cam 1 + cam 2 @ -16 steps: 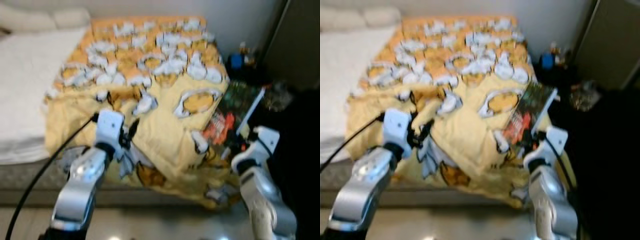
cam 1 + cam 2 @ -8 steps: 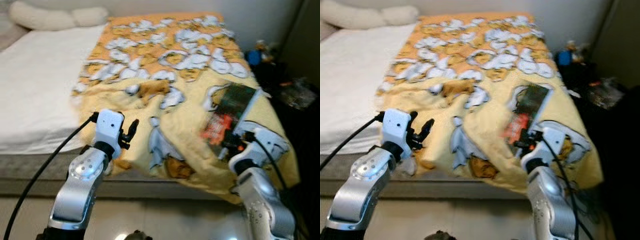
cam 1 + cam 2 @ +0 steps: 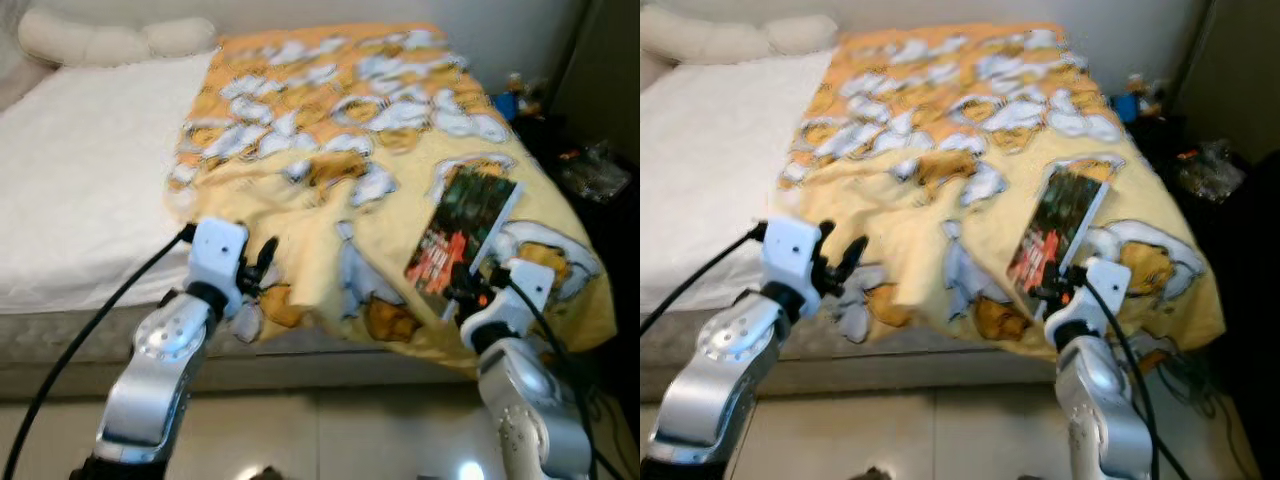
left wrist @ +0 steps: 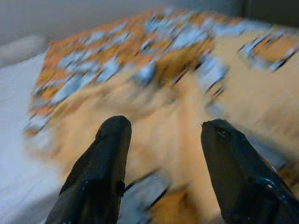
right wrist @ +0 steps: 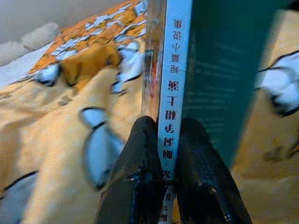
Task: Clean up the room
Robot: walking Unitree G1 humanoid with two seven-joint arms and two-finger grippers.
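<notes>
My right gripper [image 5: 161,158] is clamped on a thin book [image 3: 462,240], its two black fingers [image 5: 135,182] pinching the lower end, one on each cover, with the pale spine and its printed characters running up between them. The book has a dark cover with a red patch low down, and I hold it tilted above the near right corner of the bed [image 3: 90,180], over the yellow blanket [image 3: 330,110].

That blanket, patterned with orange and white cartoon figures, covers the right part of the bed and spills rumpled over the foot edge. The left part is bare white sheet, with pale pillows [image 3: 110,38] at the head.

My left gripper [image 4: 161,154] has its fingers spread apart with nothing between them; it hangs at the foot edge of the bed, just before the blanket's crumpled near-left corner. A black cable [image 3: 95,325] trails from that wrist.

Dark clutter [image 3: 600,170] lies on the floor to the right of the bed, too blurred to name.
</notes>
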